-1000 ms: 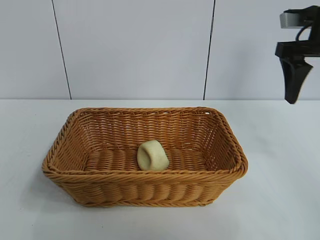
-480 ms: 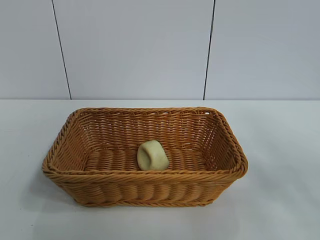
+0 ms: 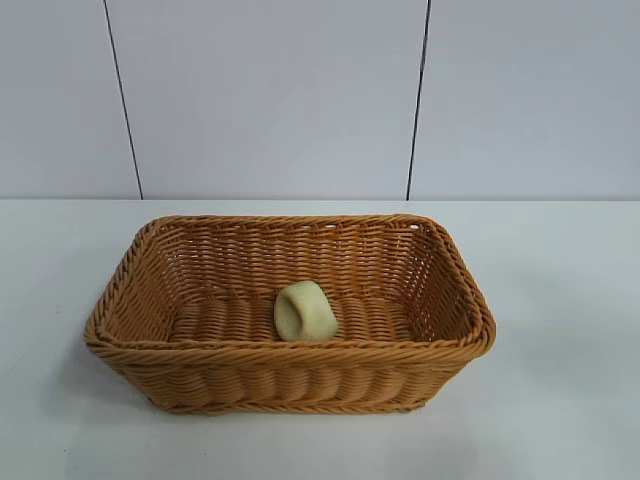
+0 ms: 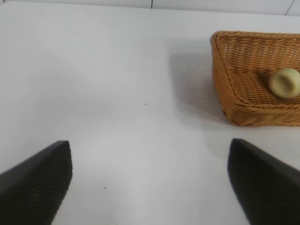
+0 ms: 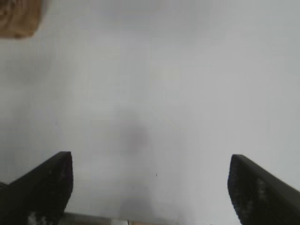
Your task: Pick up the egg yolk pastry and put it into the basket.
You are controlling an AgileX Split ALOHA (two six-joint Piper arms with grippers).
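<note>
Pastry resting inside basket, right arm gone from the outside view.

One egg yolk pastry is being cradled on the floor of one basket on the table. Left gripper is being held spread over bare table; right gripper, seen a second ago at the upper right, is likewise spread, empty.

Orange-tan woven basket, pale cream-yellow egg yolk pastry, white table, black hand fingers
</note>
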